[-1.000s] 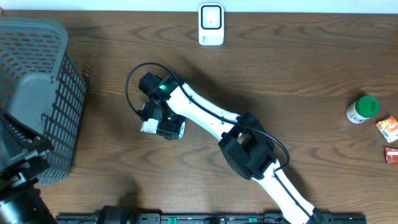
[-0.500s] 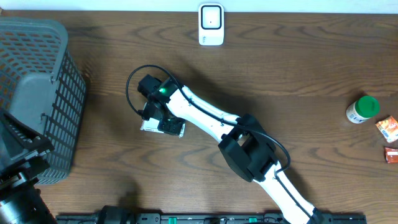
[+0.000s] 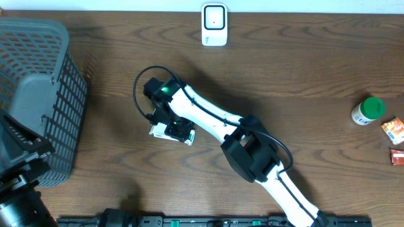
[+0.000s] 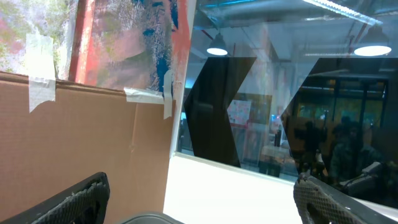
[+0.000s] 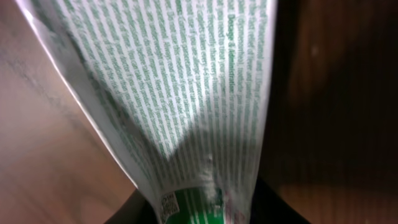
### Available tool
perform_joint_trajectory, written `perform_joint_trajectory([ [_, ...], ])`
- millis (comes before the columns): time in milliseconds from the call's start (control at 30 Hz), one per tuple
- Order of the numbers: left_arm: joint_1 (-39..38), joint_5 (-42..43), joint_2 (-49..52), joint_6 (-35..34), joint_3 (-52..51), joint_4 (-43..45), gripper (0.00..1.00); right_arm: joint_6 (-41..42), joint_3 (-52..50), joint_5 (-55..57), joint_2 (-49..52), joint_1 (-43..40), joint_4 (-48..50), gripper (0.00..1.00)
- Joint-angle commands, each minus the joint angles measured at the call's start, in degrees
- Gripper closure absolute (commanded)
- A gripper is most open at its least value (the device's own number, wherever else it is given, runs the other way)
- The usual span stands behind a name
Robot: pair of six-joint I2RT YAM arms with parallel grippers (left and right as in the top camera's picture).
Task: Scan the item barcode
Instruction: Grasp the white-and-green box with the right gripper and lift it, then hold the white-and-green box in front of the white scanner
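- The right gripper (image 3: 173,130) is pinching the white cardboard carton with green print (image 5: 186,81) left of centre over the brown wooden table (image 3: 303,69). The right wrist view is showing the carton running out from between the two dark fingers. Whether it is resting on the wood or lifted clear cannot be told.
- The grip is sitting at one end of the carton, probably so that the long printed faces are staying free for presentation.
- The white rectangular scanner unit (image 3: 214,24) is standing at the far table edge, well apart from the carton, so a carry towards it is likely needed.
- The left gripper (image 4: 202,183) is hanging spread wide and empty, pointing out into the room, near the dark grey mesh basket (image 3: 38,75). It appears to be parked clear of the working arm.
- The carton is carrying dense green fine print. The print is too small to read. A small square code is showing on the visible face, near the fingers.
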Motion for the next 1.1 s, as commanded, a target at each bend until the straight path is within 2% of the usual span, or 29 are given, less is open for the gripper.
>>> perform_joint_trajectory([
  [0,0.28,-0.48,-0.15,0.50,0.68,0.22,0.05,-1.75,-0.81,-6.60,9.66,-0.20,-3.87,0.90],
  [333,0.26,-0.48,-0.15,0.50,0.68,0.22,0.05,-8.76,16.61,-20.90,9.35,-1.86,-18.75,0.91],
  [400,0.28,-0.48,-0.15,0.50,0.68,0.20,0.05,-8.63,19.02,-23.47,9.18,-2.62,-19.98,0.93],
  [667,0.28,-0.48,-0.15,0.50,0.68,0.22,0.05,-9.49,19.65,-29.07,4.17,-7.30,-19.96,0.93],
  [1067,0.28,-0.48,-0.15,0.50,0.68,0.22,0.05,-7.30,19.63,-30.40,-7.96,-16.70,-19.80,0.92],
])
